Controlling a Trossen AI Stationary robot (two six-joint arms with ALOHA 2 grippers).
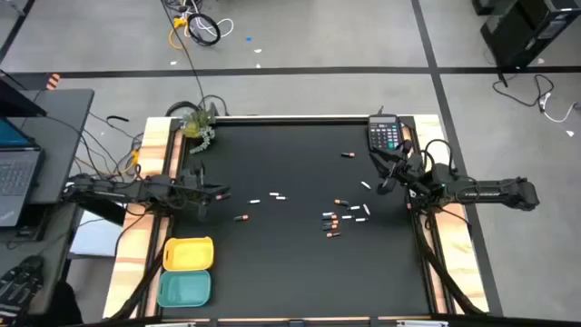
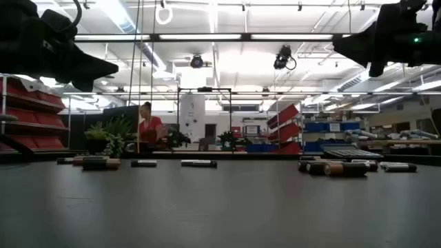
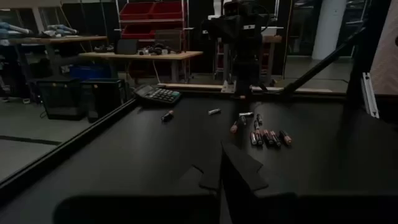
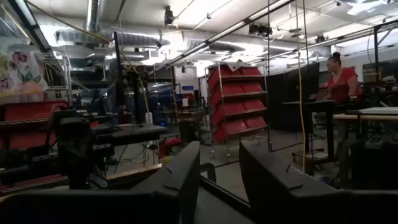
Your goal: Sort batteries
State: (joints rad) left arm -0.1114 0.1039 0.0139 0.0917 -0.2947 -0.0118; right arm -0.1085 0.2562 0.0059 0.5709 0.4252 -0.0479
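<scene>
Batteries [image 1: 343,218]: tiny slim cylinders, some white, some dark with orange ends, scattered mid-counter, main cluster right of centre, few strays left and near calculator [image 1: 384,135]. All lie flat, long axes pointing various ways. Counter [image 1: 290,272]: black mat, wood edges; yellow tray [image 1: 188,254] and teal tray [image 1: 184,289] at front left. Workshop behind, red bins, seated person. Left gripper [image 1: 221,193] fingers closed, empty. Right gripper [image 1: 386,184] fingers slightly apart, holding nothing visible.
</scene>
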